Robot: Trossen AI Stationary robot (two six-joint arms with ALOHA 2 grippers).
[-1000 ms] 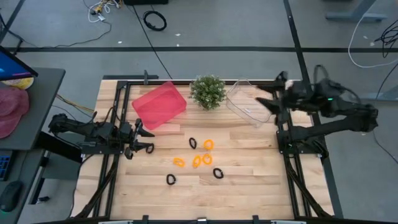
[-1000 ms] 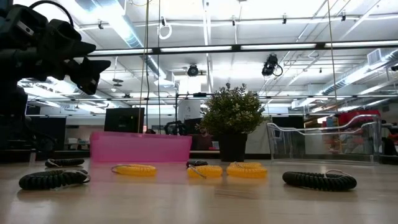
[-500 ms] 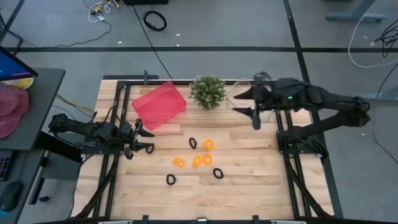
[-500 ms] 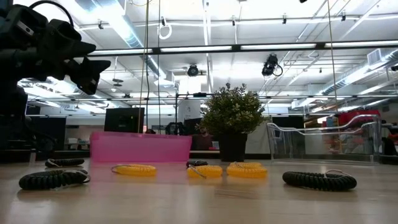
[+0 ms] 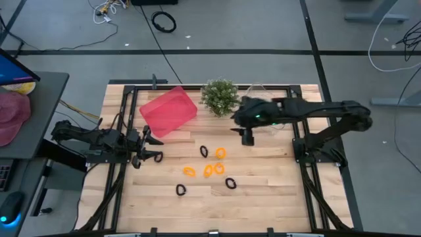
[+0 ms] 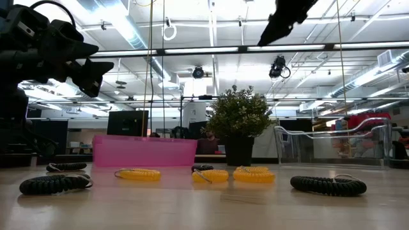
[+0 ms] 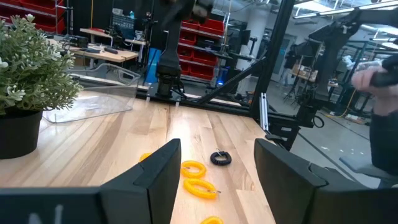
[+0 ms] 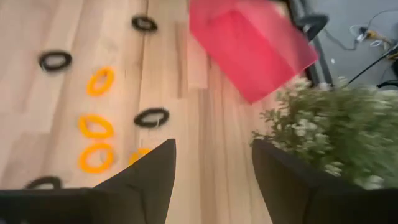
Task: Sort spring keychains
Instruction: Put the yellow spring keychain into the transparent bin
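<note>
While my right gripper (image 5: 247,136) hangs partly open and empty just beside the small green potted plant (image 5: 220,97), I see the orange and black coiled spring keychains (image 5: 209,162) scattered on the wooden table (image 5: 263,184) near that plant. My left gripper (image 5: 155,148) waits, open and empty, farther from the plant, beside the pink plastic bin (image 5: 168,111).

No readable text, labels, brands or numbers anywhere.

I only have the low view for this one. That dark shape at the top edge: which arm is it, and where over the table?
Observer: The right arm. The right gripper hangs open beside the clear bin, right of the nearest orange keychain.
Operator: Any keychains in the pink bin?
Observer: None. From above the pink bin looks empty.
Operator: And the left gripper?
Observer: The left gripper is open, raised above the table's left side.
</note>
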